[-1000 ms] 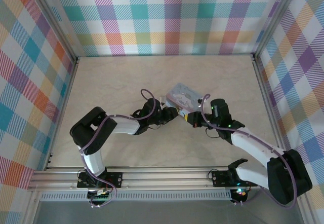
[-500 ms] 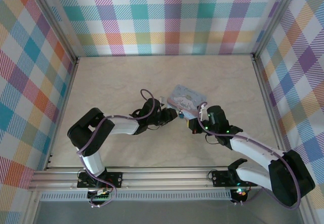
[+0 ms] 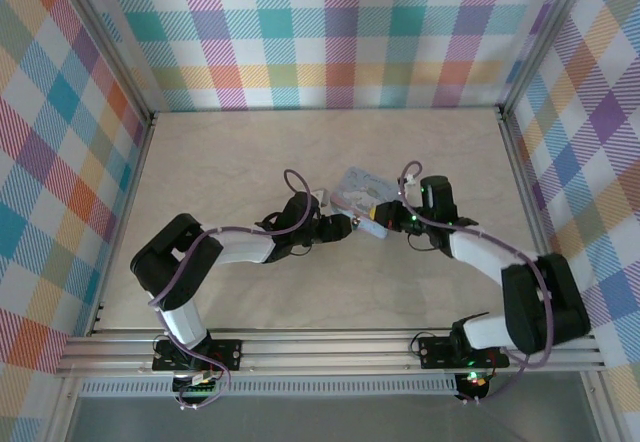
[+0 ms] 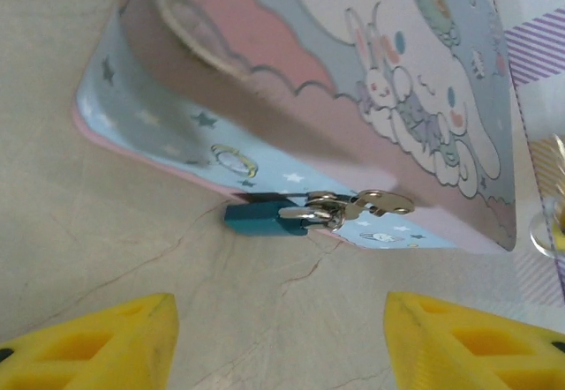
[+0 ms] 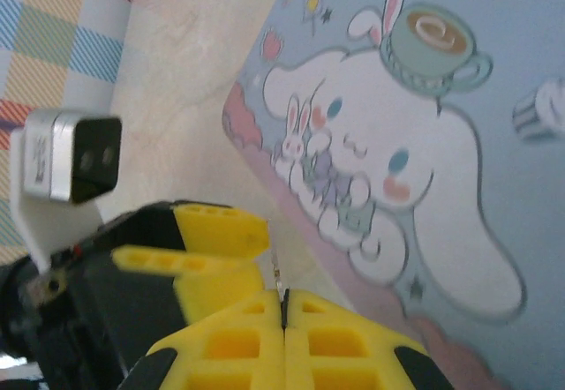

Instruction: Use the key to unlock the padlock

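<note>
Right gripper (image 5: 284, 312) shifted up beside tin (image 5: 459, 99), pinching key (image 5: 279, 282)

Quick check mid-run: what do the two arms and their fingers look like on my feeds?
The left arm and right arm have white link shells with black joint housings; a thin purplish cable loops along each. The left fingers and right fingers are bright yellow plastic with hollow moulded pockets. Both arms are bolted to a silver aluminium rail.
</note>
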Controlling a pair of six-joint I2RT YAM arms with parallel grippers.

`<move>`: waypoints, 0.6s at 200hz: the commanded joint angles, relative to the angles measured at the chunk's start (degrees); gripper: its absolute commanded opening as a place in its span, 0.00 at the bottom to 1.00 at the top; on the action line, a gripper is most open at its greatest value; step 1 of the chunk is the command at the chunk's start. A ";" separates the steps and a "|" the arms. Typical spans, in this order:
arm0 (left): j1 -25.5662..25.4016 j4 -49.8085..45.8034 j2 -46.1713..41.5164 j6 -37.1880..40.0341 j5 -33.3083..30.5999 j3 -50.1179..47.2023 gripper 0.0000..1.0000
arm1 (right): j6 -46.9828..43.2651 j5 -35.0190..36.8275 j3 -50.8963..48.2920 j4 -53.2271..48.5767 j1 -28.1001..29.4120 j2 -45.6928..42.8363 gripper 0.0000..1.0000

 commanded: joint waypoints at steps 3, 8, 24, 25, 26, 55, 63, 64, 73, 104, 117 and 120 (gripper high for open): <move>-0.68 1.83 1.04 5.92 -0.54 0.86 0.65 | 2.12 -5.68 4.83 4.35 -0.77 3.63 0.00; -0.75 2.04 1.22 6.29 -0.57 0.85 0.66 | 2.14 -5.62 5.59 4.42 -0.95 4.51 0.00; -1.00 2.26 1.80 7.56 -0.57 0.92 0.66 | 1.56 -5.44 8.34 3.11 -1.35 7.67 0.00; -1.02 2.26 1.87 7.66 -0.57 0.93 0.67 | 1.50 -5.41 8.44 2.97 -1.35 7.92 0.00; -1.02 2.22 1.91 7.76 -0.57 0.93 0.67 | 1.42 -5.40 8.59 2.82 -1.35 8.13 0.00; -1.64 1.57 3.04 10.06 -0.59 1.93 0.68 | 0.82 -3.63 10.23 0.83 -1.38 12.23 0.00; -1.78 1.34 3.37 10.52 -0.66 2.25 0.69 | 0.77 -3.19 10.31 0.65 -1.35 13.01 0.00; -1.80 1.32 3.45 10.55 -0.61 2.30 0.69 | 0.79 -3.14 10.31 0.60 -1.35 13.14 0.00; -2.00 1.13 3.65 11.17 -0.66 2.61 0.69 | 0.66 -3.05 10.47 0.11 -1.39 13.93 0.00; -2.36 -0.22 4.36 13.16 -1.27 3.81 0.70 | -0.14 -1.88 10.41 -3.00 -1.35 15.11 0.00; -2.45 -0.14 4.64 14.04 -1.53 3.85 0.70 | -0.32 -1.45 9.90 -4.12 -1.39 15.04 0.00; -2.50 -0.11 4.72 14.24 -1.66 4.00 0.70 | -0.32 -1.36 9.75 -4.18 -1.40 15.02 0.00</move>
